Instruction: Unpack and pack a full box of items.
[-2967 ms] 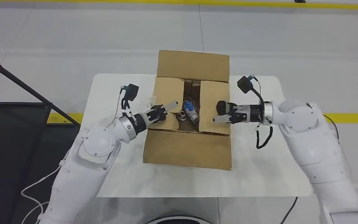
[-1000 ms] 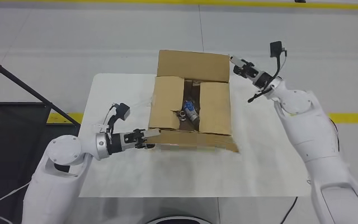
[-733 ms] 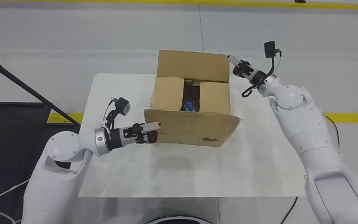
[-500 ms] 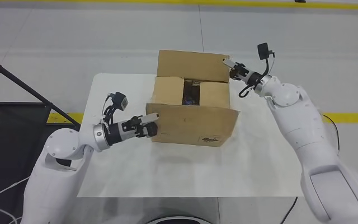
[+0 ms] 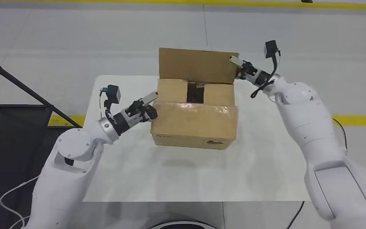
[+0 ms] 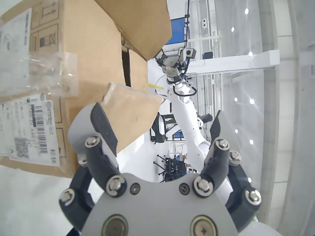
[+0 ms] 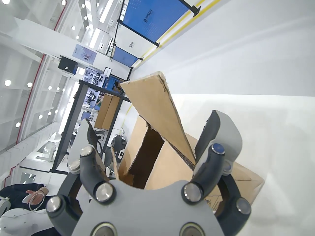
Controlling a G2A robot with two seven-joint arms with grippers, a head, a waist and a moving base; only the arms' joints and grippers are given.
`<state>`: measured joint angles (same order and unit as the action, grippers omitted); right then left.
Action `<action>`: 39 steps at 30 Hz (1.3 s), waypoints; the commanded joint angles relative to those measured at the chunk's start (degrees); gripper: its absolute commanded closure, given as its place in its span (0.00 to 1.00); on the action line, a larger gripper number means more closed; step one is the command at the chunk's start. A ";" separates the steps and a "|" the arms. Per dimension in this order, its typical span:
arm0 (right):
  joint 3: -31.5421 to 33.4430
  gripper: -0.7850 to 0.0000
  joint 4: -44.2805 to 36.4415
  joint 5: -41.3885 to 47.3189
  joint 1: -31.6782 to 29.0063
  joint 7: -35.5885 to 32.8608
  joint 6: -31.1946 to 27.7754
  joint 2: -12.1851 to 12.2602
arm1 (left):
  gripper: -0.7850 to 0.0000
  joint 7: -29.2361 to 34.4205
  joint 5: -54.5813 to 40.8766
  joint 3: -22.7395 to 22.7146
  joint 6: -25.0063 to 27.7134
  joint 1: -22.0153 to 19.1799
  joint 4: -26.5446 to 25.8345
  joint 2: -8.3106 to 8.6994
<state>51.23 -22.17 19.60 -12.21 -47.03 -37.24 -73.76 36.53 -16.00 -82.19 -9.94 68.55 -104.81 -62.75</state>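
- Squarely near the middle of the white surface (image 5: 126, 166) stands the cardboard box (image 5: 194, 134), upright, with its top partly open.
- The far flap (image 5: 197, 66) is raised and leans away from the robot.
- The near flap (image 6: 133, 114) is also lifted off the opening, and rises from the box's front edge.
- Two side flaps lie folded inward over the top, one on the left (image 5: 171, 90) and one on the right (image 5: 220, 94).
- A dark gap (image 5: 196, 89) runs between the side flaps; what lies inside it is too small to make out.
- The left claw (image 6: 158, 110) is at the left-hand corner of the near flap, with its fingers spread wide.
- That corner of the near flap pokes in between the left fingers, close beside one dark pad (image 6: 103, 126); whether it touches the pad cannot be told. The other finger stands well clear of the cardboard.
- The right claw (image 7: 149, 117) is at the right-hand corner of the far flap, fingers likewise spread and gripping nothing.
- The far flap's edge runs down between the right fingers and ends just beside one of them (image 7: 211, 133).
- On the box's left wall, a clear plastic pouch (image 6: 37, 74) sits above a white barcode label (image 6: 32, 128).
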 commanded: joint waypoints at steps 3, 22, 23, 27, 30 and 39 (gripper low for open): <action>1.93 0.00 0.83 4.01 0.09 -5.08 -2.28 0.34 | 0.00 -1.53 1.33 1.16 -0.49 -0.74 0.29 -0.11; 8.26 0.00 -12.03 15.89 -5.46 -32.33 12.30 5.04 | 0.00 -9.10 6.87 6.18 -2.79 -3.80 2.26 -0.99; 8.25 0.00 -12.37 15.47 -5.67 -32.91 12.89 5.28 | 0.00 -9.32 6.82 6.29 -2.85 -3.89 2.30 -1.03; 7.74 0.00 -13.50 13.85 -6.47 -34.58 14.56 5.89 | 0.00 -10.04 7.27 6.74 -3.05 -4.23 2.41 -1.17; 7.17 0.00 -13.64 12.89 -6.87 -35.38 15.36 6.10 | 0.00 -10.51 7.62 7.19 -3.08 -4.39 2.56 -1.29; 4.87 0.00 -11.30 12.72 -6.48 -36.47 16.46 4.82 | 0.00 -13.19 10.69 9.10 -2.71 -5.00 2.80 -1.71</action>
<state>56.28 -33.58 32.19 -18.70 -83.36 -20.90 -68.80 23.57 -5.54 -73.26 -12.71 63.58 -101.96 -64.42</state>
